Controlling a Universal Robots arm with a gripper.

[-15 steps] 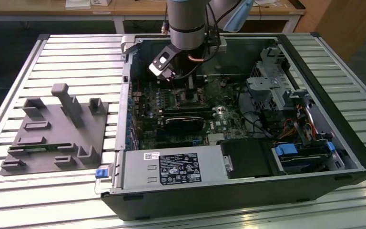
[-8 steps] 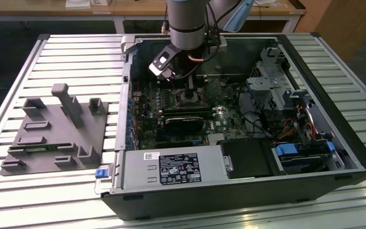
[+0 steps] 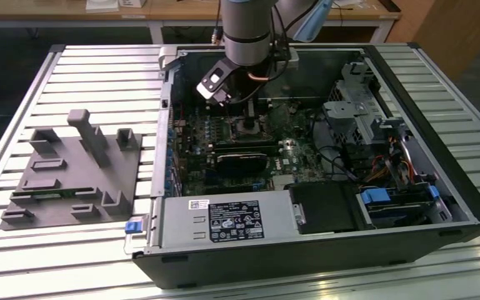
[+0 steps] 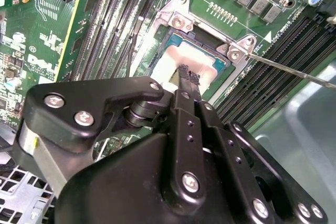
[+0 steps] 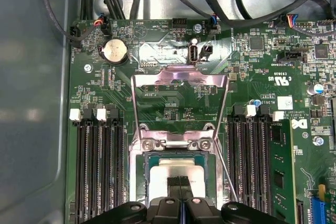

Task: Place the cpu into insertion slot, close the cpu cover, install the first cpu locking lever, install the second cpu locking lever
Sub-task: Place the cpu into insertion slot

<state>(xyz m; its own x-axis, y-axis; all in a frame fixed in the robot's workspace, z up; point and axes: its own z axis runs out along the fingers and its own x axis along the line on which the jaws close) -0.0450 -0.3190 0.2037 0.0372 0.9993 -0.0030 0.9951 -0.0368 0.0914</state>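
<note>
Beyond the cpu (image 5: 163, 169), first wrist view reveals raised cpu cover (image 5: 180, 75).

Metal and matt black
The cpu (image 5: 176, 167) is pale matt metal, the cpu cover (image 5: 178, 75) shiny metal, the gripper (image 5: 179, 181) matt black, the board (image 5: 262, 56) glossy green.

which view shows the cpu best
The first wrist view: it looks squarely at the cpu lying in the insertion slot, the gripper tips over one edge. The second wrist view shows it slanted, partly behind the gripper; in the exterior view the gripper stands over it.
</note>
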